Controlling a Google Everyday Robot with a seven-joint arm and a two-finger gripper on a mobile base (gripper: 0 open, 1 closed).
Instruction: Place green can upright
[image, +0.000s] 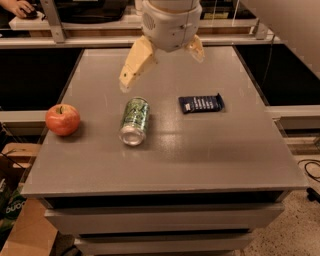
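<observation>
The green can (135, 120) lies on its side on the grey table (200, 150), left of centre, with its silver end facing the front edge. My gripper (162, 67) hangs above the table just behind the can. It is open: one cream finger (136, 65) reaches down to the left toward the can's far end, the other finger (196, 48) is spread to the right. It holds nothing and does not touch the can.
A red apple (62, 119) sits near the table's left edge. A flat dark-blue packet (201, 103) lies right of the can. A shelf rail runs behind the table. Cardboard boxes (20, 220) stand on the floor at the left.
</observation>
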